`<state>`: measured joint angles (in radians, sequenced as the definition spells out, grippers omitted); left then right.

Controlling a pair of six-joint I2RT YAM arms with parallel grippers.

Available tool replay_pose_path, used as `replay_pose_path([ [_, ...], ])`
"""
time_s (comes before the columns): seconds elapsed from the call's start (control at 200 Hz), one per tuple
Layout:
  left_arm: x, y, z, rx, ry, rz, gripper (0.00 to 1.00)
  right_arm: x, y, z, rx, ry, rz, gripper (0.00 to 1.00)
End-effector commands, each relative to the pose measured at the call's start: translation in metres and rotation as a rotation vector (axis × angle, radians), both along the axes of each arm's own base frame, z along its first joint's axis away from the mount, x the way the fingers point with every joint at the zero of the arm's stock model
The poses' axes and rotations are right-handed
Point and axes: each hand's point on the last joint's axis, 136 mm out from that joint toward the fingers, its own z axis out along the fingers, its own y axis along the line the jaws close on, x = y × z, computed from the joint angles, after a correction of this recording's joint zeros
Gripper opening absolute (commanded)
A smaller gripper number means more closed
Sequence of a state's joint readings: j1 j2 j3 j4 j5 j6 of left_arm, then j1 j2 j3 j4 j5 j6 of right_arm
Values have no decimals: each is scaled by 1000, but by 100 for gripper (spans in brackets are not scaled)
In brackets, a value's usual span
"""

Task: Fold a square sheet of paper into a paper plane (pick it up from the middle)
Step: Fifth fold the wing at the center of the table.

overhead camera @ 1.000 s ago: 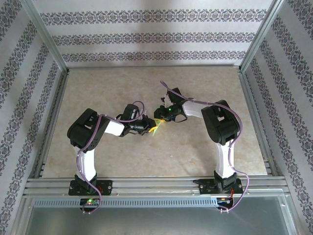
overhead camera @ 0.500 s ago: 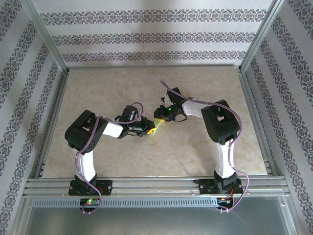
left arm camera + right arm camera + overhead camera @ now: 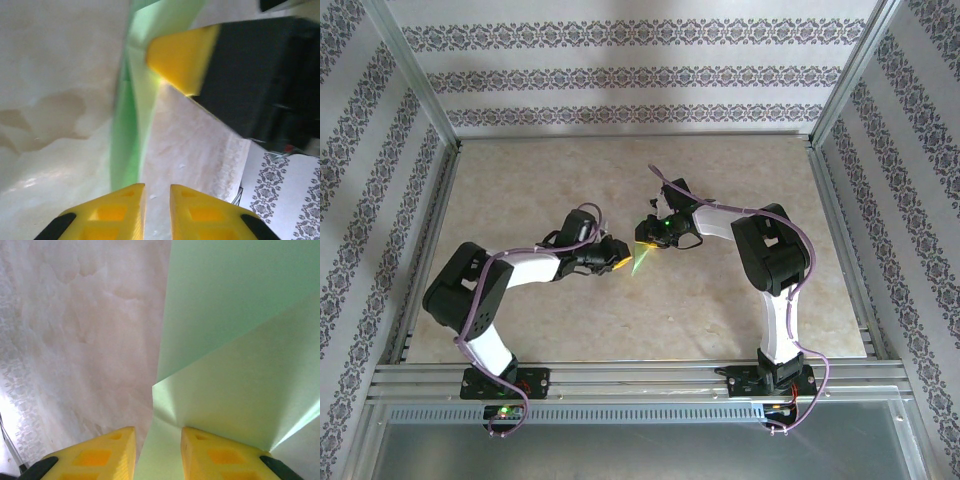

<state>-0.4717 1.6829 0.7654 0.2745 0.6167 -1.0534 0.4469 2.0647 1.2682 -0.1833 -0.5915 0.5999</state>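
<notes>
Right gripper [image 3: 157, 434] is part open at the paper [image 3: 235, 315], whose folded layers rise from between its fingers with a slanted crease showing. The sheet is down at the table [image 3: 85, 340], near its middle, between the two arms. Left gripper [image 3: 157, 189] faces it from the other side, fingers a narrow slit apart with nothing in the slit; the paper's edge passes just beside one finger. I judge this mid-fold: some creases made, no dart shape yet, a regrasp in hand. Next, the left gripper would need to line its slit up with that edge and close gently, without buckling the sheet.
</notes>
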Motion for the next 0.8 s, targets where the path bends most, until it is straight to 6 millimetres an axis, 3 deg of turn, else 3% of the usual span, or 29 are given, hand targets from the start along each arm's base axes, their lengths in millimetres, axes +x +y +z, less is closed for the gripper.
replay_pose_path([
  [0.0, 5, -9, 11, 17, -53, -38, 18, -5, -17, -29, -84, 74, -41, 32],
  [0.255, 11, -35, -2, -35, -33, -88, 14, -5, -17, -29, -82, 82, -44, 32],
  [0.53, 7, -37, -26, -16, 17, -95, 14, -6, -17, -30, -82, 88, -46, 32],
  [0.795, 1, -34, -35, -3, 45, -87, 14, -6, -18, -31, -85, 93, -48, 31],
])
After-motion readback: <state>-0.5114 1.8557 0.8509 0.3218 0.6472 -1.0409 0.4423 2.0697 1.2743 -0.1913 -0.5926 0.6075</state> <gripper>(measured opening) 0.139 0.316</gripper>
